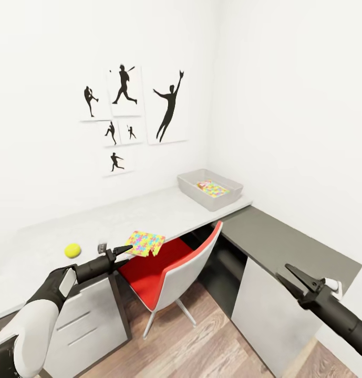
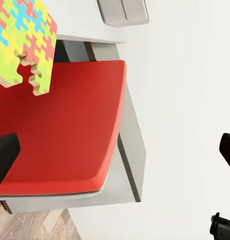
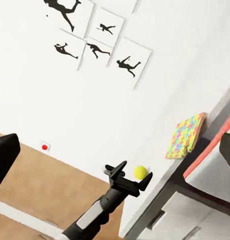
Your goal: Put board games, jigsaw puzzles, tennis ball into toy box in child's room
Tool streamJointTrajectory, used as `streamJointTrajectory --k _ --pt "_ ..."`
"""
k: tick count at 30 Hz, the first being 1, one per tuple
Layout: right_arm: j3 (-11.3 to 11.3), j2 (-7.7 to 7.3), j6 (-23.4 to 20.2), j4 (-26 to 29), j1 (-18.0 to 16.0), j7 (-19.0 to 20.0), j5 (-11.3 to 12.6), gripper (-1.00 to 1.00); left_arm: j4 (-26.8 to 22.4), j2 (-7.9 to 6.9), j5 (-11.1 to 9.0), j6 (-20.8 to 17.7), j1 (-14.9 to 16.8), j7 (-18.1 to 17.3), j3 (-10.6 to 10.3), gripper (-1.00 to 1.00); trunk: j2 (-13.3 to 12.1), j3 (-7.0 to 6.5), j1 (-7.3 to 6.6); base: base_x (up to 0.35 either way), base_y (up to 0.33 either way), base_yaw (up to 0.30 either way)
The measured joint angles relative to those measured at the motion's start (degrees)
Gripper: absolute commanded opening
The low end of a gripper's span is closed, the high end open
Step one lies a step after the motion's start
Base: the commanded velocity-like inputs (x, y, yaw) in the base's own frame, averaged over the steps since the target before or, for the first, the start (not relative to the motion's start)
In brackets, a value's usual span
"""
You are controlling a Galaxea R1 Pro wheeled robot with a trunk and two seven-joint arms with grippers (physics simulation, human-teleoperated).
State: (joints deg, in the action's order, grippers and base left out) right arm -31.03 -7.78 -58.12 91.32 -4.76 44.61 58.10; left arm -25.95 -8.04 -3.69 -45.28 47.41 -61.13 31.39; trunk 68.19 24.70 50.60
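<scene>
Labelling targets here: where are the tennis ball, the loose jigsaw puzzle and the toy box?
tennis ball (image 1: 72,250), head view, its centre.
jigsaw puzzle (image 1: 145,243), head view, sheet's middle.
toy box (image 1: 194,195), head view, front wall.

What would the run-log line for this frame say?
left gripper: open, empty, beside jigsaw puzzle overhanging table edge | right gripper: open, empty | tennis ball: on table | toy box: holds puzzle

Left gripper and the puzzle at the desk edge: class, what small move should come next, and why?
Probably ease the left gripper forward onto the puzzle and close on its overhanging edge. Its jaws look open and empty, its tips are just short of the puzzle, and part of the sheet juts past the table edge above the red chair. The toy box already holds one puzzle.
</scene>
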Motion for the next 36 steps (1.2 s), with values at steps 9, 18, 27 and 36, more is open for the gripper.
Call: streamJointTrajectory --k 9,18,27,36 --pt "-0.37 0.31 -0.85 0.0 -0.43 -9.47 0.51 1.0 0.0 0.17 0.0 -0.09 0.0 0.05 0.01 1.0 3.61 1.62 1.98 0.0 0.0 0.0" --pt "-0.11 0.68 -0.85 0.01 -0.53 -16.91 2.33 1.0 0.0 0.3 0.05 -0.07 0.0 0.14 -0.06 1.0 7.22 3.23 3.95 0.0 0.0 0.0" --pt "0.1 0.73 -0.82 0.01 -0.55 -17.4 4.39 1.0 0.0 0.56 0.06 0.27 0.0 0.39 -0.13 1.0 10.84 4.85 5.93 0.0 0.0 0.0" --pt "1.1 0.74 -0.75 0.01 -0.55 -17.41 4.45 1.0 0.01 0.21 0.01 0.42 0.0 0.01 -0.01 1.0 14.45 6.47 7.91 0.0 0.0 0.0"
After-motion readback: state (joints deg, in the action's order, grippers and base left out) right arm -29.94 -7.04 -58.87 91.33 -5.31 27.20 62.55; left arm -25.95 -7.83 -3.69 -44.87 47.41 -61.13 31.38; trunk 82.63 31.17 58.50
